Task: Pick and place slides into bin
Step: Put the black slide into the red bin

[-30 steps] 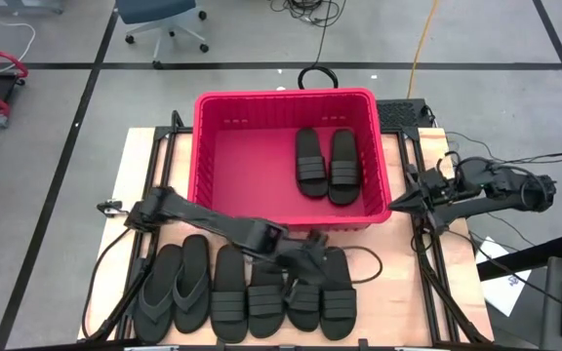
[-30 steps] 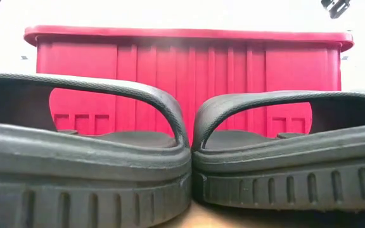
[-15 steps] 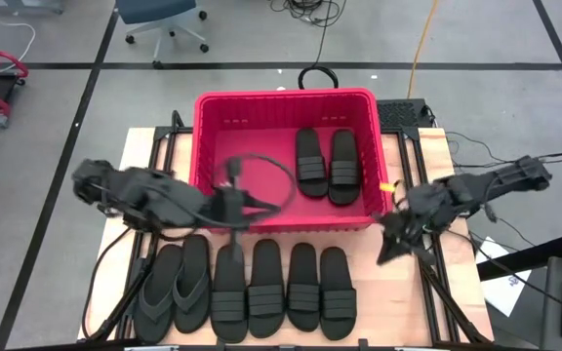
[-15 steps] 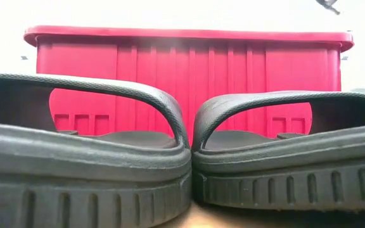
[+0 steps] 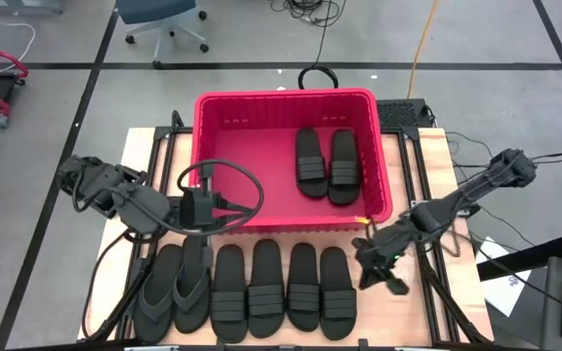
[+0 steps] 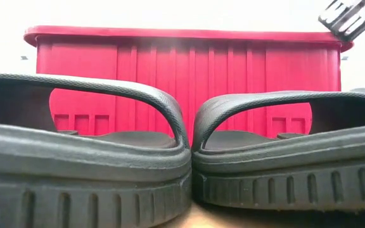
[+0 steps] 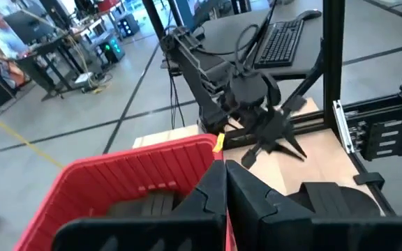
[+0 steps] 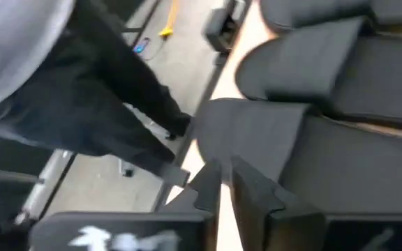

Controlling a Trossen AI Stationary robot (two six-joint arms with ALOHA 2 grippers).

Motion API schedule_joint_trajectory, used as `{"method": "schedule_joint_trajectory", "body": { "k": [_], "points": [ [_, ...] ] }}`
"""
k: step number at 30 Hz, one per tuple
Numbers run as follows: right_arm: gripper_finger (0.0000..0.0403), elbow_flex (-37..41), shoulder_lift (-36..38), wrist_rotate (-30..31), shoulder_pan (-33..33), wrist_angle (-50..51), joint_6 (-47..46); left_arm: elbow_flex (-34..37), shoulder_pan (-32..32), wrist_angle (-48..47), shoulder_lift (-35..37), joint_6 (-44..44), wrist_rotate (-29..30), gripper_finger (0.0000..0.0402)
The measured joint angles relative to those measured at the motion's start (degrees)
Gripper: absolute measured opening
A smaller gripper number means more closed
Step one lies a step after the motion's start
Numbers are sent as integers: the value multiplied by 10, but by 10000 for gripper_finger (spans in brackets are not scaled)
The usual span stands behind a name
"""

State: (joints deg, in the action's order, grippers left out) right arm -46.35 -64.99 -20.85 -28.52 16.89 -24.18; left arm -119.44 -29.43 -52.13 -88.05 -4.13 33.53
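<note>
The red bin (image 5: 286, 97) stands at the table's far middle with two band-strapped slides (image 5: 326, 164) lying flat on its floor at the right. Six more slides lie soles down in a row (image 5: 266, 288) along the near edge: two flip-flops (image 5: 174, 288) at the left, then several band slides. My left gripper (image 5: 227, 209) is shut and empty, just outside the left part of the bin's near wall. My right gripper (image 5: 377, 276) hangs nearly shut, just starting to open, and empty just right of the rightmost slide (image 5: 337, 292). It also shows in the low view (image 6: 344, 16) and the left wrist view (image 7: 271, 139).
A black cable loop (image 5: 230, 185) arches over the bin's near-left corner beside my left arm. Bare wood (image 5: 418, 292) lies right of the row. A person's dark trousers (image 8: 96, 104) show beyond the table's edge. In the low view two band slides (image 6: 81, 164) fill the foreground.
My left gripper has drawn back from over the right part of the slide row, toward the table's left and far side, to the bin's near wall. My right gripper has swung from beside the bin's right wall toward the near edge, ending next to the rightmost slide. The slides have kept still.
</note>
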Motion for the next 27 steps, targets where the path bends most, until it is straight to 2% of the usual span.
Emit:
{"method": "schedule_joint_trajectory", "body": {
  "k": [9,14,21,27],
  "points": [
    [176,0,-103,-1,8,-47,-27,0,0,-6,0,-4,-5,8],
    [229,2,-148,-1,8,-48,-25,0,0,-14,0,0,-16,7],
    [255,5,-214,-8,7,-61,-49,0,0,-14,0,-2,-21,7],
    [243,5,-256,-48,5,-132,-56,0,-8,-14,0,-1,-22,7]
  ]
}}
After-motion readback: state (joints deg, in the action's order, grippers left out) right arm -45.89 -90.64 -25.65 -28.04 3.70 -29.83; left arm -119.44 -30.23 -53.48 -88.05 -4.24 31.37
